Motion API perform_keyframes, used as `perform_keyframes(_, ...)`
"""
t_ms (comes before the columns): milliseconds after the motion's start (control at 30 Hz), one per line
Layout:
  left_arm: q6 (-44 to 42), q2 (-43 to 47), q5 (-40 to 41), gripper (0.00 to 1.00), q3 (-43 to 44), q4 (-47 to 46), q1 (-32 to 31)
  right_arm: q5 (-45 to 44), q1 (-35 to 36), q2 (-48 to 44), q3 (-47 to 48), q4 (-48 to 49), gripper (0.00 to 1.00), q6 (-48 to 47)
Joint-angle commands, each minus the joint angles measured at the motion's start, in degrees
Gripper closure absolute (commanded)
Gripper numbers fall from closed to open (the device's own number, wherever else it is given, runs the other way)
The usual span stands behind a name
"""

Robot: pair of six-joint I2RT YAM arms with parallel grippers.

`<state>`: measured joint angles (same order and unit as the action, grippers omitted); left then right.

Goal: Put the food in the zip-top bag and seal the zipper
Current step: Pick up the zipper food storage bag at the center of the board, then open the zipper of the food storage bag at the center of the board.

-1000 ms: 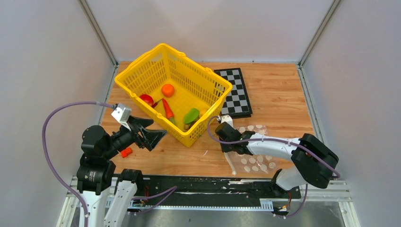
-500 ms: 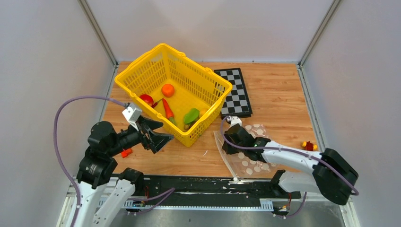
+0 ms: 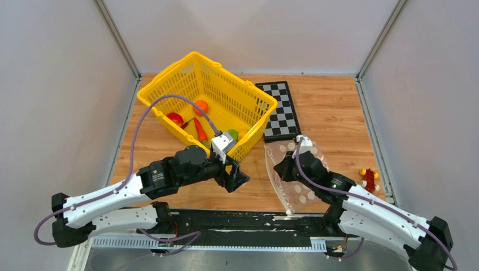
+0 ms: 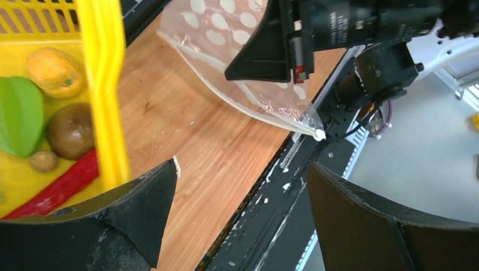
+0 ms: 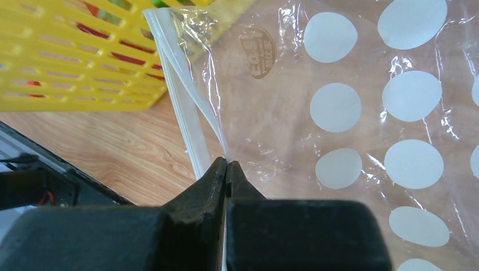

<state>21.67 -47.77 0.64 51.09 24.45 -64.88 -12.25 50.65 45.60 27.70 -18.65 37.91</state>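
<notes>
**Soft bag pinched at its mouth, food waiting in the basket**

On the near right of the yellow basket [image 3: 166,77], the right claw [image 5: 227,164] is pressing its fingers together on the zip-top bag [image 5: 271,113]. It is pinching the thin film right at the mouth, seemingly only one lip of it. The bag is looking very light, limp and slippery, so it is likely to sag and fold wherever nobody is holding it. The stiffer zipper [image 5: 182,113] is probably the best place to take hold.

The zipper is running from the near edge of the desk toward the basket's near right wall, and this is also the bag's long axis. The mouth is facing left, toward the basket's near corner.

There the left claw [image 4: 243,169] is hanging with its fingers spread wide, holding nothing, just beside the basket's near corner and looking toward the bag's mouth.

Inside the basket the food is lying loose: a green pepper [image 4: 20,113], a brown ball [image 4: 70,130] and a red chili [image 4: 56,186] by the near wall, then a dark red chili, a tomato [image 3: 175,118] and an orange [image 3: 200,107] deeper in. These pieces are looking small, hard and rounded, so they may roll.
</notes>
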Motion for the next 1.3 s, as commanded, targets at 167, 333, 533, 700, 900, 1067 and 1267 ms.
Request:
perform_keyframes(167,9.97,-13.21,17.74,0.11,0.54,-18.04,-10.98,-6.93,-0.28,-12.32,2.27,-5.79,1.00,3.18)
perform_keyframes(333,12.33,-19.61,21.49,0.12,-1.04,-26.23,-11.12,-6.85,-0.29,-12.82,4.85,-6.54,1.00,2.78)
perform_keyframes(533,13.04,-26.82,23.74,0.22,-0.48,-31.23,-11.10,-5.21,-0.29,-12.05,7.60,-5.74,1.00,2.44)
perform_keyframes(700,14.11,-31.15,24.28,0.30,-1.14,-33.78,-10.93,-5.22,-0.30,-12.38,10.09,-6.95,1.00,1.63)
perform_keyframes(900,14.08,-34.62,21.17,0.57,-1.22,-38.32,-10.16,-6.57,-0.30,-12.70,11.67,-10.62,1.00,0.91)
perform_keyframes(1067,13.47,-35.51,19.11,0.93,-0.39,-39.02,-9.63,-7.21,-0.29,-13.53,12.50,-13.52,1.00,-0.26)
perform_keyframes(1267,11.86,-35.02,19.69,1.00,2.73,-34.77,-8.70,-7.01,-0.31,-11.64,18.74,-21.30,0.81,-4.83)
